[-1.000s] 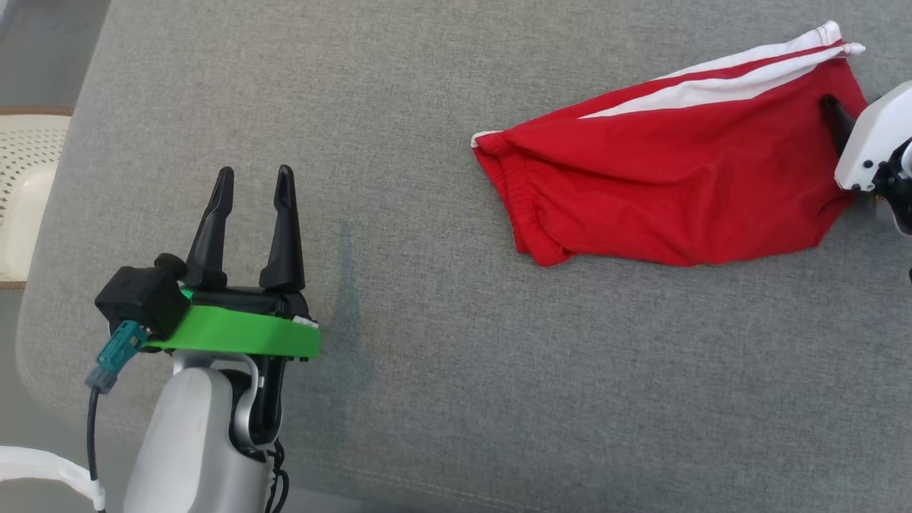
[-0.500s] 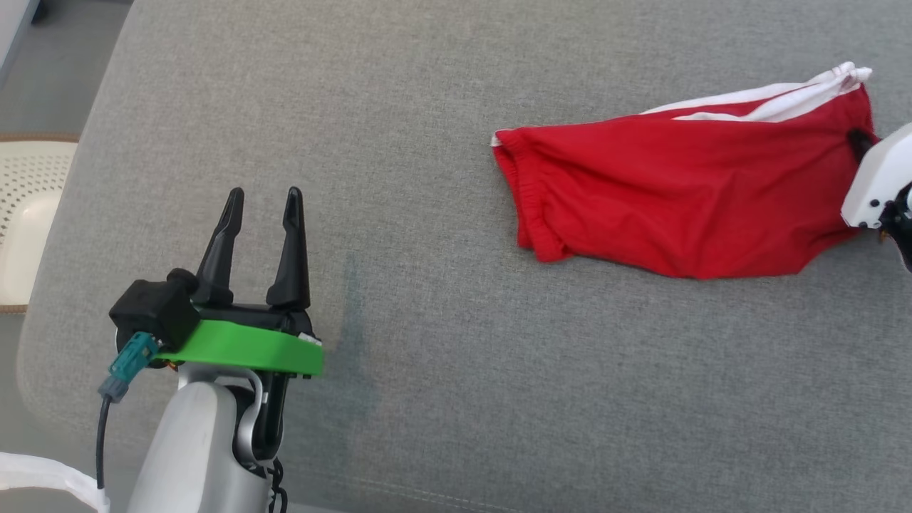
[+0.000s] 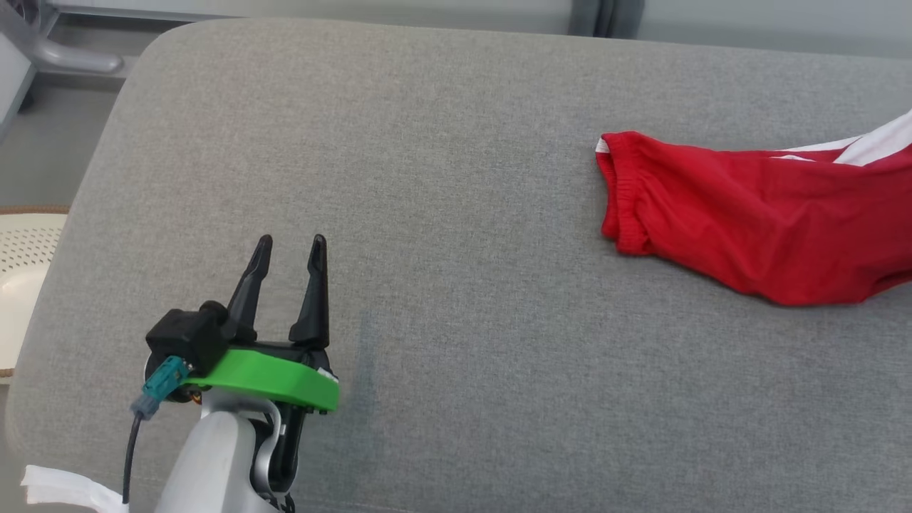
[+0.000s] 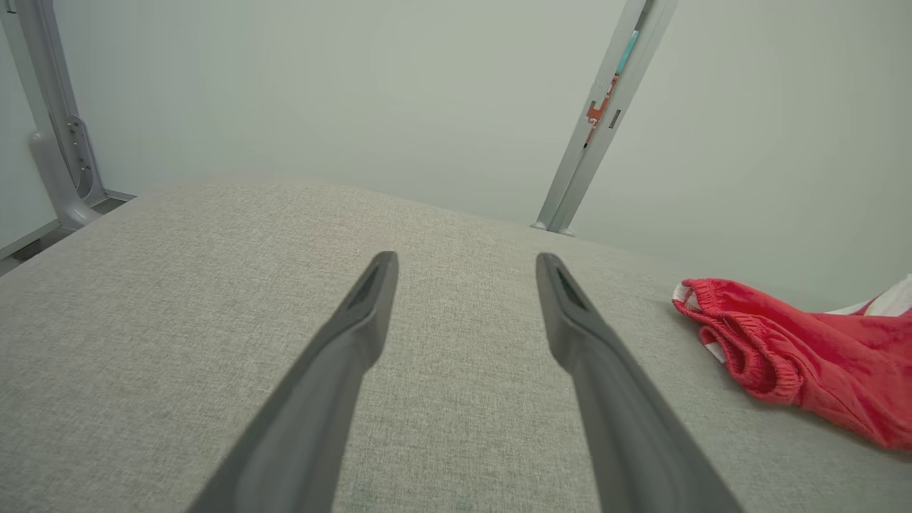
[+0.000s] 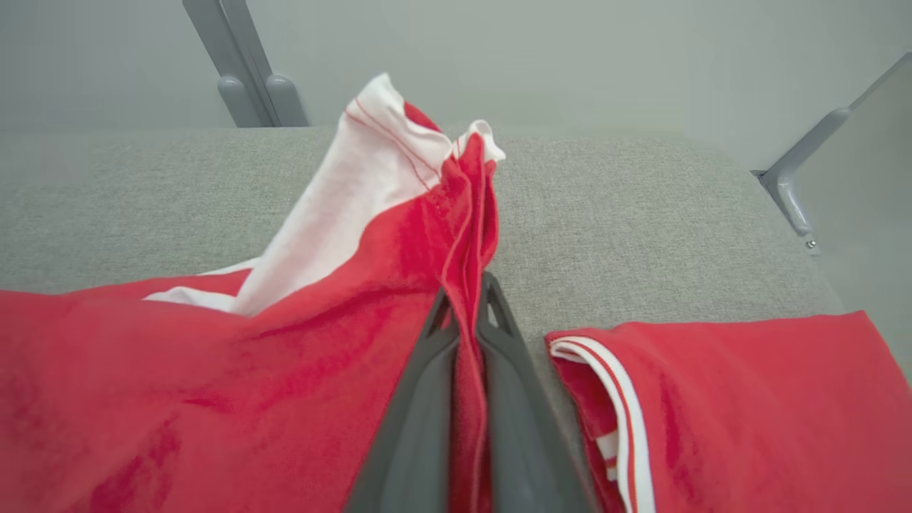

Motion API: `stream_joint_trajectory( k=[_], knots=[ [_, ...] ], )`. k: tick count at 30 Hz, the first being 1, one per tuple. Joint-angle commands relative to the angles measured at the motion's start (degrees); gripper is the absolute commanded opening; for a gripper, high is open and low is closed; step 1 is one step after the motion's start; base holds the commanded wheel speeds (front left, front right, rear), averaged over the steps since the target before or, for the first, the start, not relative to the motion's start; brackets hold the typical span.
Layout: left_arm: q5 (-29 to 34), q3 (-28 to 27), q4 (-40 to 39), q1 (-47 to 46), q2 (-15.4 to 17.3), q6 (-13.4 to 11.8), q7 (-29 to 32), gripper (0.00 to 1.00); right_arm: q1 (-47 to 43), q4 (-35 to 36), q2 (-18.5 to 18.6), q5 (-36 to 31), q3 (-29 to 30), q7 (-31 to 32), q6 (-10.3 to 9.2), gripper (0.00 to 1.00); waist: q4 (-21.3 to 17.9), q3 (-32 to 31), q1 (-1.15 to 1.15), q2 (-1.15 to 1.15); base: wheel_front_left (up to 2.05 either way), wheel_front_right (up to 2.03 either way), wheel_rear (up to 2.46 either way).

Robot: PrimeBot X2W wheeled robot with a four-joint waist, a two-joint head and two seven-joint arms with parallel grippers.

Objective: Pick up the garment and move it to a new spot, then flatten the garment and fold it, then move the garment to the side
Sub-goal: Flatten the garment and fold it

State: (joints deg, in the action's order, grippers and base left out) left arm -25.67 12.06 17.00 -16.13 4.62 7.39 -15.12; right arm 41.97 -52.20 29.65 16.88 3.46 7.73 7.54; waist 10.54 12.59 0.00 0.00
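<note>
Well, the garment [image 3: 755, 221] runs off the right edge of my head view, so its far end is cut off there. In the right wrist view the right gripper [image 5: 467, 292] is pinched tight on a bunched red-and-white fold of it. The left gripper [image 3: 292, 241] has its fingers spread wide, holding nothing, well apart from the cloth. Bare grey cushion [image 3: 456, 214] lies between them. A slanted grey post [image 4: 598, 121] stands beyond the cushion's far edge.
</note>
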Motion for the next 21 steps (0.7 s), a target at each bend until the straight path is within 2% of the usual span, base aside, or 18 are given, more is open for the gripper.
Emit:
stream_joint_trajectory(
  k=[1, 6, 10, 13, 21],
  knots=[
    [-0.7, 0.3, 0.5, 0.6, 0.2, 0.1, 0.0, 1.00, -0.9, 0.7, -0.7, -1.7, 1.2, 0.3, -0.11, 0.00, -0.2, -1.9, 0.00, 0.00, 0.00, 0.00, 0.00],
    [-0.7, 1.0, 1.4, 0.6, 0.1, 0.1, 0.0, 1.00, -1.7, 5.4, -6.3, -5.4, 3.1, 3.2, -0.08, 0.00, 0.4, -3.7, 0.00, 0.00, 0.00, 0.00, 0.00],
    [-0.8, 1.6, 1.6, 0.6, 0.0, 0.1, 0.0, 1.00, -1.9, 10.5, -12.2, -7.6, 1.3, 6.8, -0.08, 0.00, 1.0, -4.2, 0.00, 0.00, 0.00, 0.00, 0.00],
    [-1.1, 2.1, 1.6, 0.5, 0.0, 0.1, 0.0, 1.00, -1.9, 13.1, -15.3, -8.4, -0.3, 8.6, -0.08, 0.00, 1.7, -4.3, 0.00, 0.00, 0.00, 0.00, 0.00],
    [-1.4, 2.6, 1.4, -0.4, -0.2, 0.1, 0.0, 1.00, -1.0, 13.1, -22.0, -10.5, -4.3, 10.8, -0.08, 0.00, 3.9, -3.4, 0.00, 0.00, 0.00, 0.00, 0.00]
  ],
)
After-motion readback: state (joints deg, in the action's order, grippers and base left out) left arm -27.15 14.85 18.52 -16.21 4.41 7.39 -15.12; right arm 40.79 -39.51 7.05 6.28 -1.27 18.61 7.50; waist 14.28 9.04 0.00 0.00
